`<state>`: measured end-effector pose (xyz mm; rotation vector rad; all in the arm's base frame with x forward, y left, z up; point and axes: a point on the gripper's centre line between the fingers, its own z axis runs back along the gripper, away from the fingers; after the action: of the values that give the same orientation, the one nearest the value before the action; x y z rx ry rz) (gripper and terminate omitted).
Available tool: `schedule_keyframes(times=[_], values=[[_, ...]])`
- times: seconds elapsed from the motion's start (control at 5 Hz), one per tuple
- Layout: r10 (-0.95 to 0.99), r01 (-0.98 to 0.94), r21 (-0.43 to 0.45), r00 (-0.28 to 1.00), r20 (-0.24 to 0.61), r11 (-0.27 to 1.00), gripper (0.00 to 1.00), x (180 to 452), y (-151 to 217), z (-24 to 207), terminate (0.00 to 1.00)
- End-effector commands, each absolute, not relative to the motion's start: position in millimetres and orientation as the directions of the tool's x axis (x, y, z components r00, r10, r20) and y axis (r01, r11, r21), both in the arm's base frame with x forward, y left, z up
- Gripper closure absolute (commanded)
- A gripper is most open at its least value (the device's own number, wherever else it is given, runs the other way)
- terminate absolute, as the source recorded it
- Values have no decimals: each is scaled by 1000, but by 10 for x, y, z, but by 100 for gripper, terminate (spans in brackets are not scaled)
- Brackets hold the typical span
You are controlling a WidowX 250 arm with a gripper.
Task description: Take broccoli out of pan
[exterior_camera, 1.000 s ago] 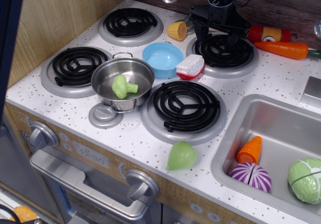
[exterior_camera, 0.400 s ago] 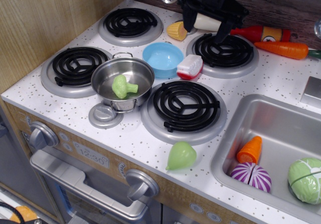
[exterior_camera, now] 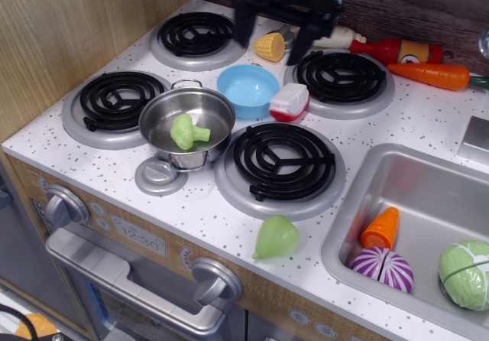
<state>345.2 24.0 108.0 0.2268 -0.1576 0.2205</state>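
On the left of the white speckled worktop (exterior_camera: 428,119), two black coil burners (exterior_camera: 114,100) are seen, one behind the other. Just right of the nearer one stands the pan (exterior_camera: 187,127), and the broccoli (exterior_camera: 188,131) lies inside it, on the bottom, with its stem pointing right. A flat grey lid (exterior_camera: 160,176) rests on the worktop at the pan's front edge, touching or nearly touching it. Behind the pan and to its right, a light blue bowl (exterior_camera: 247,89) is set, with a red and white toy (exterior_camera: 289,101) just beside it.

Above the bowl, at the back of the worktop, the black pincer (exterior_camera: 273,35) is held over a yellow corn piece (exterior_camera: 270,47); its two fingers are spread apart and nothing is gripped between them. It is well apart from the pan, with the bowl lying between them.

A smooth pale green vegetable (exterior_camera: 276,237) lies at the worktop's front edge, before the large front burner (exterior_camera: 280,161). Further right, a red bottle (exterior_camera: 401,50) and a carrot (exterior_camera: 432,75) lie along the back wall. In the sink (exterior_camera: 367,180) an orange piece (exterior_camera: 381,228), a purple and white piece (exterior_camera: 382,268) and a cabbage (exterior_camera: 464,274) are found.
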Motion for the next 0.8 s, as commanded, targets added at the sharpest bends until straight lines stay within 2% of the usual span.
schedule_keyframes(times=[0.0,0.2,0.4,0.6], values=[[205,-243,151,952,227,958,0,3279,511,1047,0],[174,-209,159,963,205,965,0,3170,685,815,0],[164,-196,163,968,191,967,0,3099,800,771,0],[152,-190,153,962,229,970,0,3027,860,600,0]])
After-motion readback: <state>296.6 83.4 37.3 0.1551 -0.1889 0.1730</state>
